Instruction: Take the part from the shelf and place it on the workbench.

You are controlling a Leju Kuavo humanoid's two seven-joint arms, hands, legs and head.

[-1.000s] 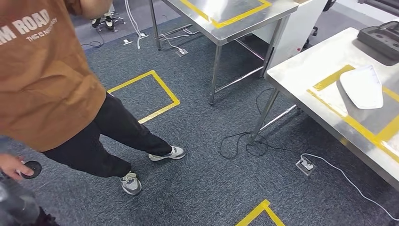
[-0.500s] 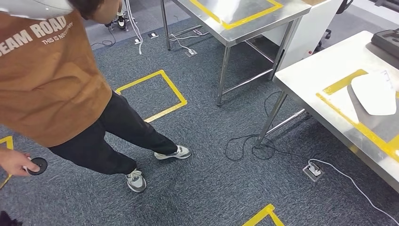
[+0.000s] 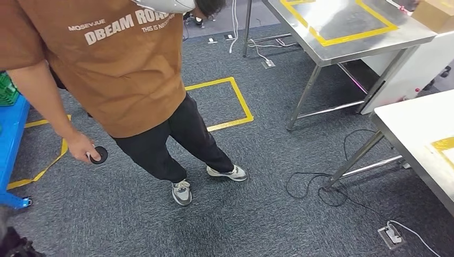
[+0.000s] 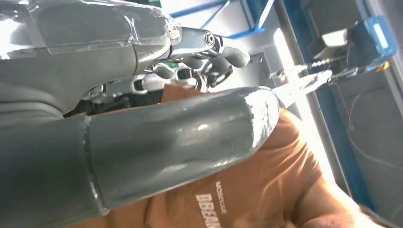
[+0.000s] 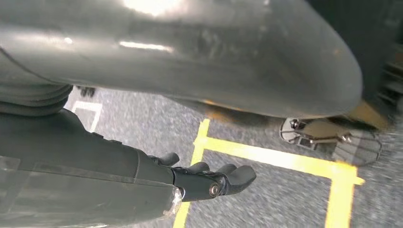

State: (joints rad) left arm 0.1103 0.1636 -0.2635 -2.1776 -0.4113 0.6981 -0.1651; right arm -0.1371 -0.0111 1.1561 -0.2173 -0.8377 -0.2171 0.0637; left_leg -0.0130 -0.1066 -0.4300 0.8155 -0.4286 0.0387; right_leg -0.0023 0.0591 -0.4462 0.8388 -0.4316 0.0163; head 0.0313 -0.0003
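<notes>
On my head feed, far left, I see the blue shelf (image 3: 13, 144) edge with a green crate (image 3: 6, 88) on it. Just right of that stands a person in a brown shirt (image 3: 123, 64) and black trousers, one hand (image 3: 83, 147) low, holding a small black disc (image 3: 99, 155); I cannot tell whether that disc is the part. Yellow floor tape (image 3: 235, 101) marks a square behind the person's legs. Further right is a steel counter (image 3: 342, 37) outlined in yellow tape, a cardboard box (image 3: 433, 13) at its far corner. At the right edge sits another counter (image 3: 417, 128), with a black cable (image 3: 316, 187) looped on the carpet under it.

My left hand (image 4: 209, 61) shows its fingers (image 4: 233, 54) curled loosely, apart, holding nothing, with the brown shirt beyond. My right hand (image 5: 209, 178) hangs over carpet and yellow tape, fingers (image 5: 237, 175) slightly bent, apart, holding nothing.
</notes>
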